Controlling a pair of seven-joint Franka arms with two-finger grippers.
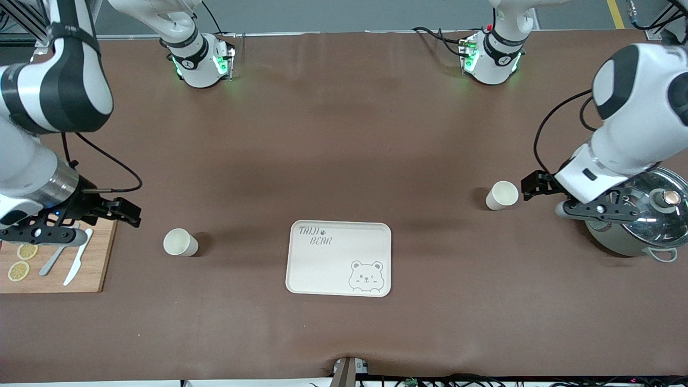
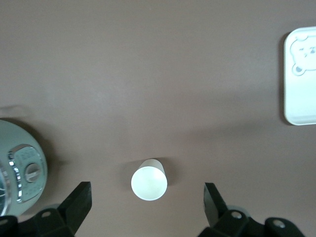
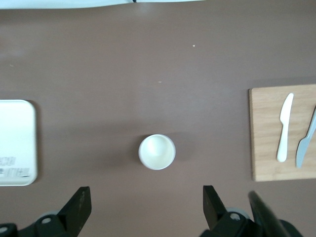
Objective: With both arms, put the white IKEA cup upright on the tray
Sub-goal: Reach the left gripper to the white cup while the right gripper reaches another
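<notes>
- The tray [image 1: 338, 258] lies bare in the middle of the table; two white cups stand upright off it, one toward each arm's end.
- The left gripper [image 2: 147, 202] hangs with fingers spread wide and empty, the left-side cup [image 2: 149, 179] just ahead of its fingertips, between their lines.
- The right gripper [image 3: 144, 205] is likewise wide open and empty, the right-side cup [image 3: 157, 151] just ahead of it.
- Each should descend centred on its cup, close gently on the wall, then lift straight and keep it level.
</notes>
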